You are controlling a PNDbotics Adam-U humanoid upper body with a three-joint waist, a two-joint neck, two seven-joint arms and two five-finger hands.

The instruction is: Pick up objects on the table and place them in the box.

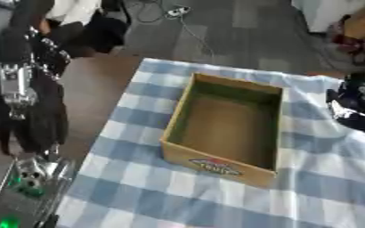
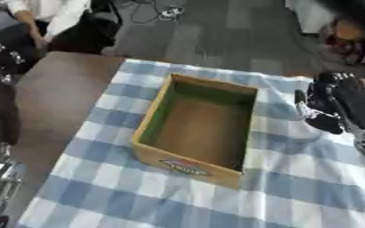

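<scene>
An open cardboard box (image 1: 226,127) with a red label on its near wall stands on the blue-and-white checked cloth (image 1: 216,196); I see nothing inside it. My right hand (image 2: 331,108), black, hovers just right of the box's far right corner, over the cloth, and whether it holds anything is blurred. My left hand (image 1: 31,122) is raised, fingers up, beyond the table's left side, relaxed and holding nothing. No loose objects show on the cloth.
The bare brown tabletop (image 2: 61,98) shows left of the cloth. My left forearm, metal with green lights (image 1: 18,196), shows at the lower left. Grey floor with cables (image 1: 178,18) lies beyond the far edge, and clutter (image 2: 345,38) stands at the upper right.
</scene>
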